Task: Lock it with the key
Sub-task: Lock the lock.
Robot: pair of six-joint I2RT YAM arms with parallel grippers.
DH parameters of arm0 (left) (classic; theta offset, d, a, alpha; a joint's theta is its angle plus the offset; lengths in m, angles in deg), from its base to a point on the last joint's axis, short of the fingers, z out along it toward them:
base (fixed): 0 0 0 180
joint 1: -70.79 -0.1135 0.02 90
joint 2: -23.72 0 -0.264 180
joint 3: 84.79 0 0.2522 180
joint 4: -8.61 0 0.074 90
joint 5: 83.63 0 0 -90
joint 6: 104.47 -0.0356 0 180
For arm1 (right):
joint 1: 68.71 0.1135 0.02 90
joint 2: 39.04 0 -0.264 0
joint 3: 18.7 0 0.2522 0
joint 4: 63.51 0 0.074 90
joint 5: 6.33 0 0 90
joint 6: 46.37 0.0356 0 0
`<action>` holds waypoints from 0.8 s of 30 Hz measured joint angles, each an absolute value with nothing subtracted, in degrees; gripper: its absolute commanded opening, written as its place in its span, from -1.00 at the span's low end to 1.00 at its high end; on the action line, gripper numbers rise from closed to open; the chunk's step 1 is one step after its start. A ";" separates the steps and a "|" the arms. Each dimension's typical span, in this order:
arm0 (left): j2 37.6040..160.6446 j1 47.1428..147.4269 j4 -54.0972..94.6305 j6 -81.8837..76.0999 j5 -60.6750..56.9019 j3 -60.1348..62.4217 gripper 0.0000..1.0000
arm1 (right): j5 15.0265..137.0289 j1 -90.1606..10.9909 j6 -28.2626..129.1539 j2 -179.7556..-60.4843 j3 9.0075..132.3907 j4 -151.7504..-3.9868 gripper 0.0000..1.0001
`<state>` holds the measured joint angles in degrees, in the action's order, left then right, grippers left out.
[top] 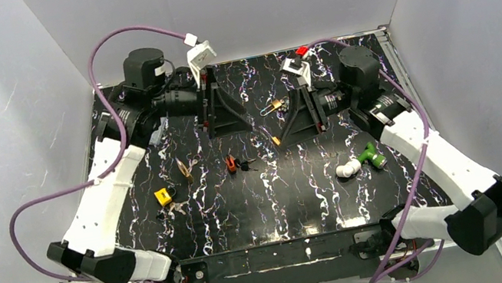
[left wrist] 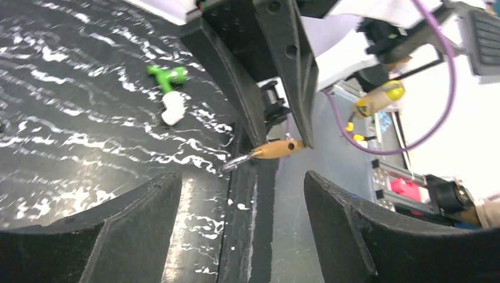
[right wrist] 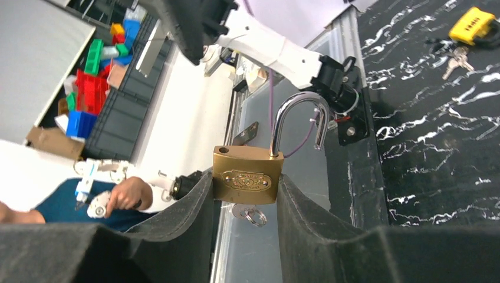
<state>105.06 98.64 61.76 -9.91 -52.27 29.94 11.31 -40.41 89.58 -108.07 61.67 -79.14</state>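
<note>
Top external view: two claws face each other in the upper middle. On the left, the left gripper (left wrist: 242,180) gapes empty. On the right, the right gripper (right wrist: 244,184) clamps one brass padlock (right wrist: 247,177), shackle open, one key (right wrist: 243,211) underneath.

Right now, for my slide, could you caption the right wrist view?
Right gripper clamps a brass padlock, shackle open, key in its keyhole.

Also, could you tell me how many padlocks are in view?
5: a brass padlock in the right gripper, a yellow padlock, an orange padlock and two more brass padlocks on the table.
</note>
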 measured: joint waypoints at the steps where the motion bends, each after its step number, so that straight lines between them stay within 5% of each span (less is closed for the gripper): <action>1: 104.14 98.64 60.56 -9.23 -54.11 29.18 0.44 | 10.31 -40.27 90.53 -107.31 61.67 -77.61 -0.97; 24: 101.63 100.03 52.23 -3.04 -63.68 24.31 0.17 | 8.32 -35.60 100.59 -108.27 64.28 -64.98 -0.97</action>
<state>101.63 100.03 52.23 -3.04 -63.68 24.31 8.32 -35.60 100.59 -108.27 64.28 -64.98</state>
